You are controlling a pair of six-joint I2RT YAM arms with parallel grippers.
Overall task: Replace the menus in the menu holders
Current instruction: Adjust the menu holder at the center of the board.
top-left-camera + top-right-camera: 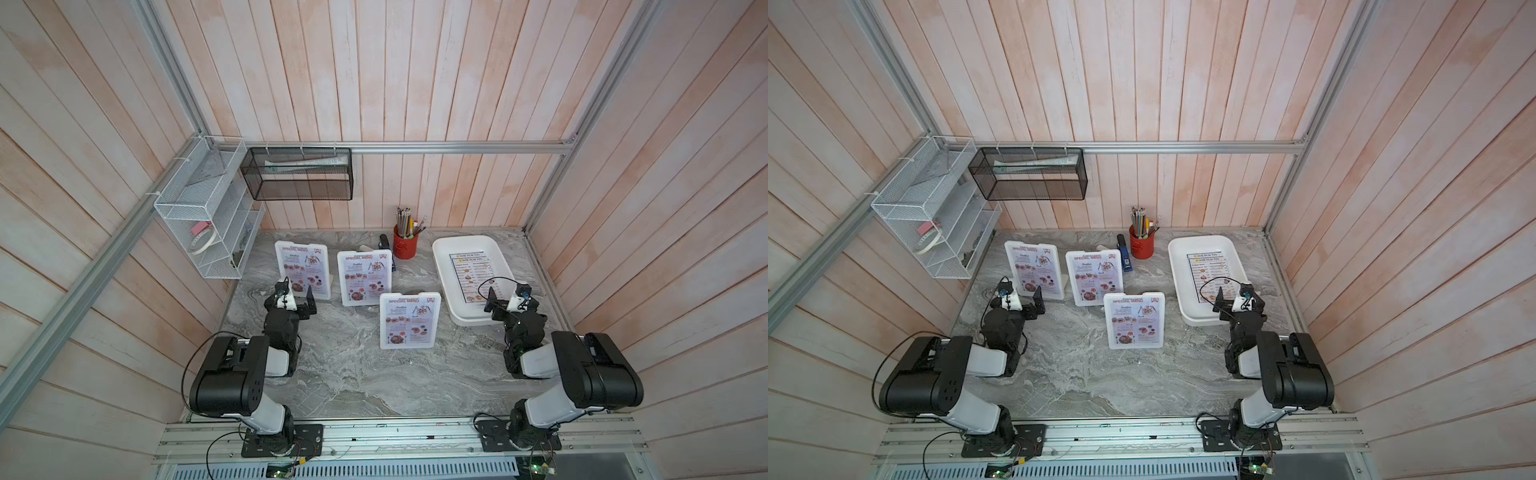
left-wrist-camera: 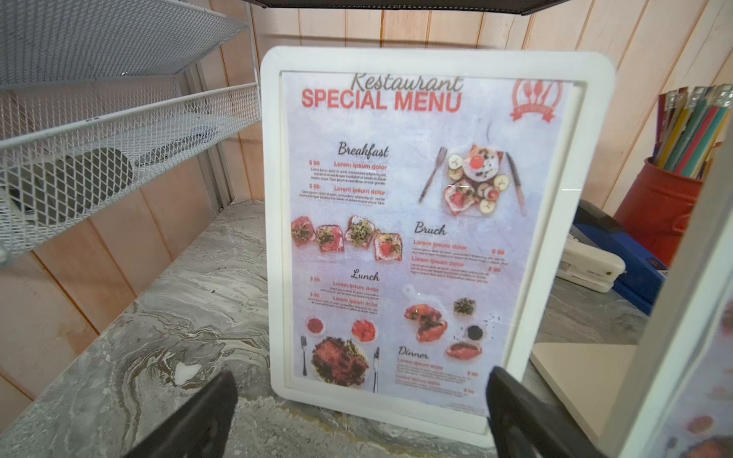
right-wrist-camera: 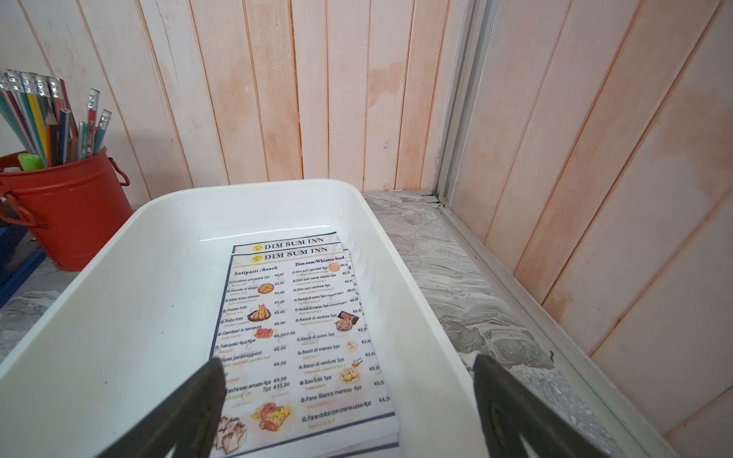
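Wide open and empty, the left gripper (image 2: 361, 378) faces the upright holder (image 2: 436, 59) just ahead, its red menu (image 2: 416, 238) standing tall, while the right gripper (image 3: 349, 366), equally wide, hovers over white menus (image 3: 301, 317) lying flat in the tray (image 3: 139, 297).

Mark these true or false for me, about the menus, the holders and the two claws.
1. All three menu holders show the Special Menu. True.
2. The Dim Sum Inn menus lie in the white tray. True.
3. The left claw is clamped on a holder. False: it is open, facing a holder, gripping nothing.
4. The red pencil bucket stands inside the tray. False: it stands on the table beside it.
5. The right claw is open above the tray. True.
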